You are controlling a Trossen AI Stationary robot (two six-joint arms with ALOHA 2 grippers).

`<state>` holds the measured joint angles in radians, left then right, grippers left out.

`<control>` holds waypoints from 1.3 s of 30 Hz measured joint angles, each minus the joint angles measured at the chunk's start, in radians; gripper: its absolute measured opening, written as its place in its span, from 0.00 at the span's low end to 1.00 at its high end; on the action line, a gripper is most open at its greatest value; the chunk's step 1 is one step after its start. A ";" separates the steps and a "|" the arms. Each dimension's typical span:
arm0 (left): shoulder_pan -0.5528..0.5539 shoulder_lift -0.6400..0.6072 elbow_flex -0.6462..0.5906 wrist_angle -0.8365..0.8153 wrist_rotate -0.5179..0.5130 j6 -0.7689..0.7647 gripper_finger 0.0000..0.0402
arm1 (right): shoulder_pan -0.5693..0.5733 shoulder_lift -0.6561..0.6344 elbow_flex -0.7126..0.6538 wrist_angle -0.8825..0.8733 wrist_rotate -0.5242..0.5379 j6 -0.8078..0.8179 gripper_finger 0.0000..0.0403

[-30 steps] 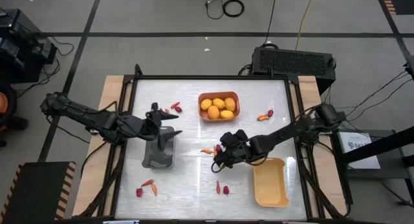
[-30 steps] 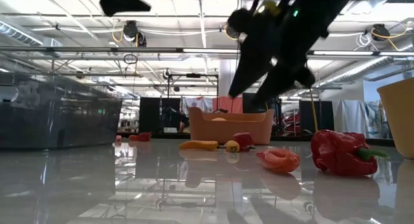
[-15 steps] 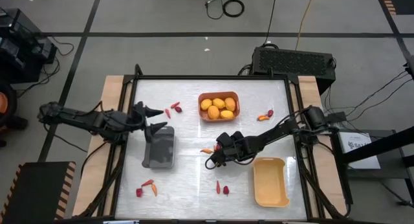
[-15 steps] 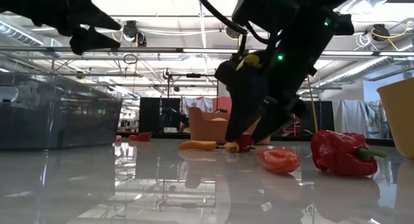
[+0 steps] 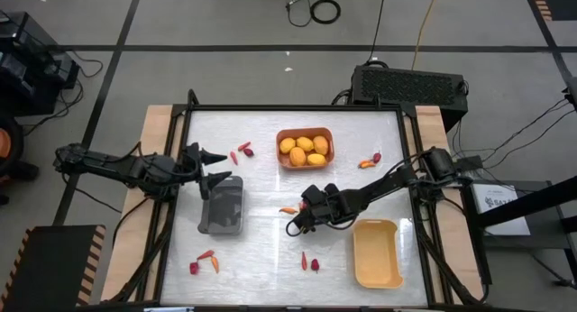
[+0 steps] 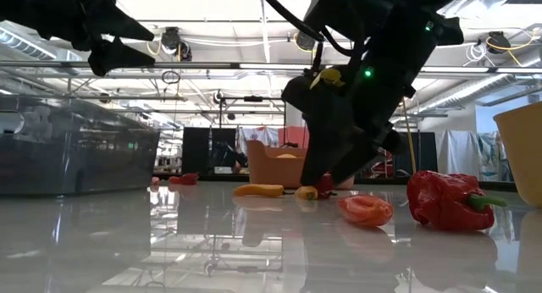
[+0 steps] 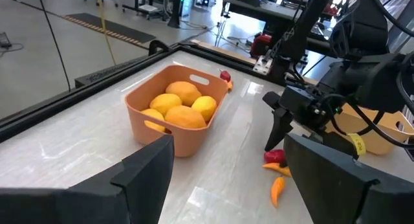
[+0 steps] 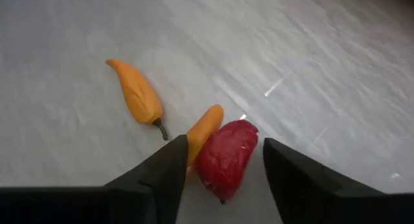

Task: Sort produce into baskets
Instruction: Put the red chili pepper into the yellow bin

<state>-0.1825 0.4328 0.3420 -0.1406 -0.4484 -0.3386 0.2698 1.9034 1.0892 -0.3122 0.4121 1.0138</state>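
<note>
So the right gripper (image 5: 296,224) is down at the middle of the table, and its 2 fingers straddle a red pepper (image 8: 226,158) lying flat on the surface. In the right wrist view the pepper sits right between the fingers, long axis running roughly along the reach rather than across it, so the fingers would squeeze its narrow sides. The jaws are open around it, with gaps on both sides, not pinching yet as far as I can see.

The catch: a small orange pepper (image 8: 204,130) lies touching the red one on 1 side, its tip just by one finger. A second, longer orange pepper (image 8: 138,92) lies a little apart, clear of the jaws.

The yellow basket (image 5: 377,253) is near the table's front right corner, close to this arm. The left gripper (image 5: 213,165) hangs open over the far end of the grey basket (image 5: 224,206) on the left side, well apart from the peppers, so this looks like the right arm's pick.
</note>
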 joint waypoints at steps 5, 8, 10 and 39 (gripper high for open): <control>0.000 0.000 0.000 0.000 0.003 -0.018 0.73 | 0.000 -0.009 0.000 -0.007 -0.004 -0.014 0.34; 0.000 0.000 0.000 0.000 0.014 -0.022 0.73 | 0.000 -0.029 -0.001 -0.014 -0.021 -0.033 0.27; 0.000 0.001 0.000 -0.001 0.015 -0.023 0.73 | -0.001 -0.050 -0.001 -0.016 -0.029 -0.052 0.23; -0.001 0.067 0.000 -0.004 0.067 -0.003 0.73 | 0.328 -0.496 -0.001 -0.409 -0.300 0.231 0.12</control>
<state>-0.1833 0.4997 0.3420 -0.1448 -0.3817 -0.3419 0.5979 1.4069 1.0885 -0.7214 0.1118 1.2451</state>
